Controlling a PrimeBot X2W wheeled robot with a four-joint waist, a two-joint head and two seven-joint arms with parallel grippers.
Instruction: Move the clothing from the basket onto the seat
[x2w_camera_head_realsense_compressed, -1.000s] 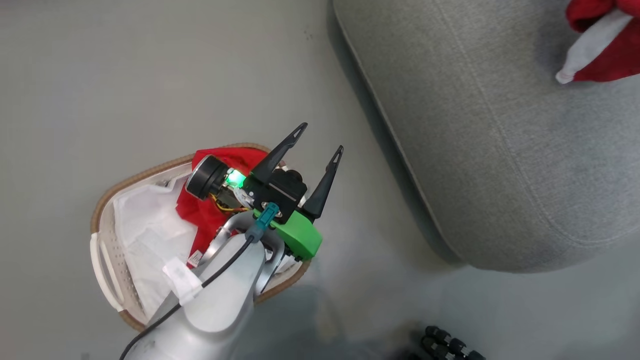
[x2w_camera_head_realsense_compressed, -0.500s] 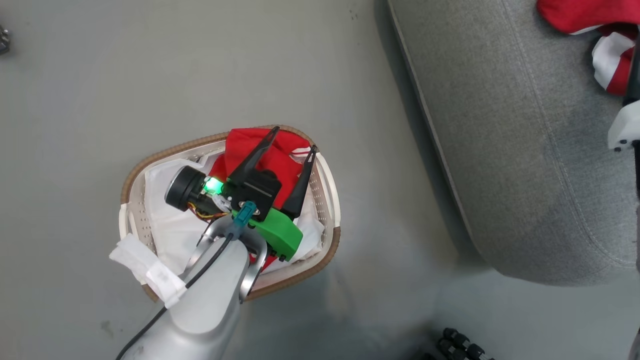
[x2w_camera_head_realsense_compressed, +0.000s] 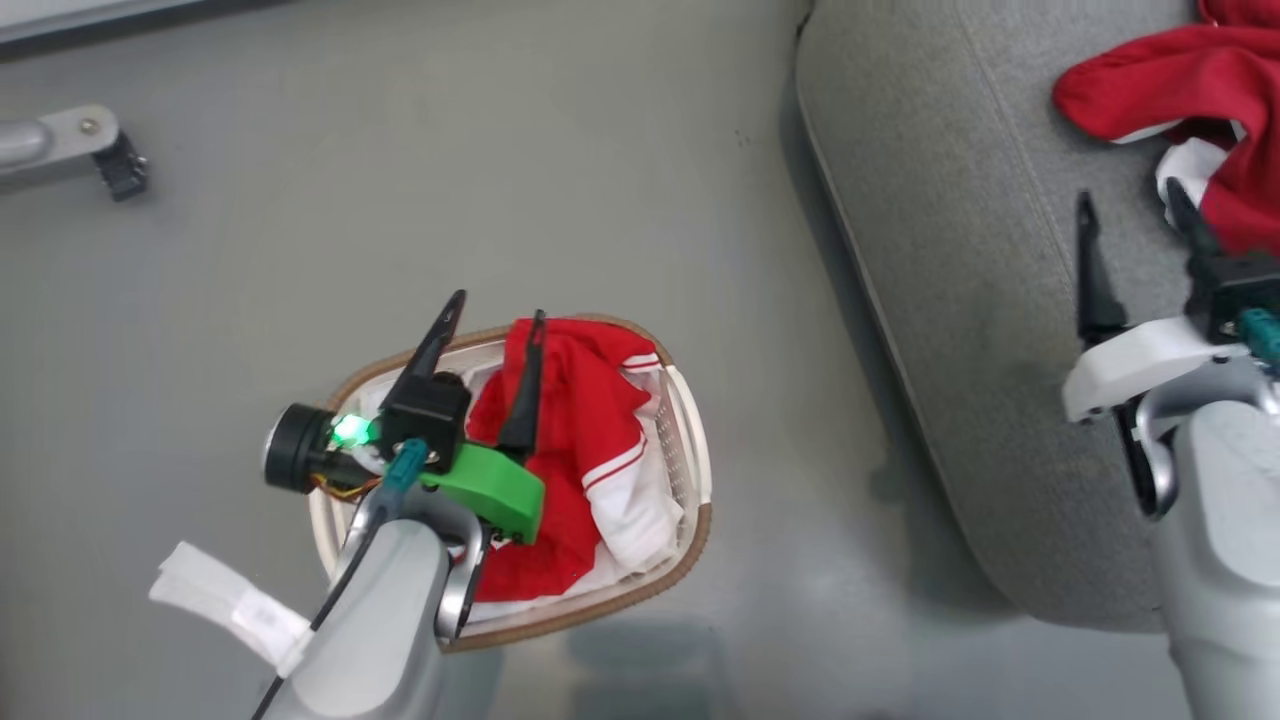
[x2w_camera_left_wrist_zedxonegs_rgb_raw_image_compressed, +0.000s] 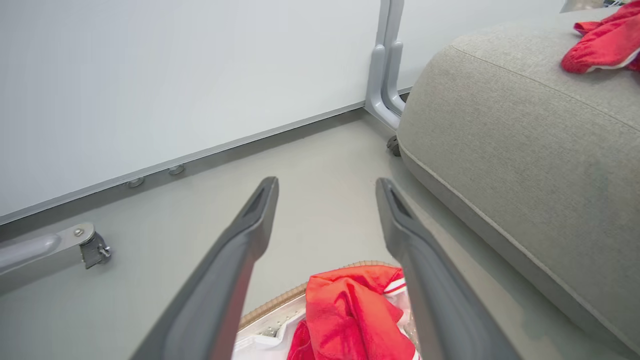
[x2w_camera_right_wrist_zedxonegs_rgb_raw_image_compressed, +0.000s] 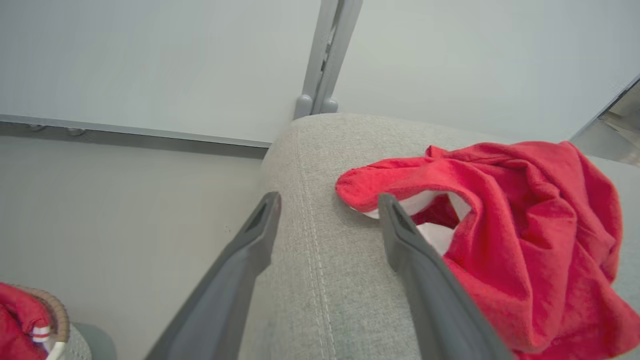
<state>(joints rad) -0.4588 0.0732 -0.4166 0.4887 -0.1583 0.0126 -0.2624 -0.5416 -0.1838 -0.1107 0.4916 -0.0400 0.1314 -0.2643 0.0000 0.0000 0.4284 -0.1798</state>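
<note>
While both pairs of fingers stand spread with nothing between them, I see left gripper (x2w_camera_head_realsense_compressed: 499, 305) over the basket (x2w_camera_head_realsense_compressed: 690, 545) at 7 o'clock in head view, above the clothing (x2w_camera_head_realsense_compressed: 590, 420) heaped inside. Right gripper (x2w_camera_head_realsense_compressed: 1128, 193) hangs over the seat (x2w_camera_head_realsense_compressed: 950, 250) at 3 o'clock, just beside a second garment (x2w_camera_head_realsense_compressed: 1150, 70) lying at 2 o'clock.

Red clothing (x2w_camera_head_realsense_compressed: 590, 400) in basket (x2w_camera_head_realsense_compressed: 692, 455), grey seat (x2w_camera_head_realsense_compressed: 950, 250)
</note>
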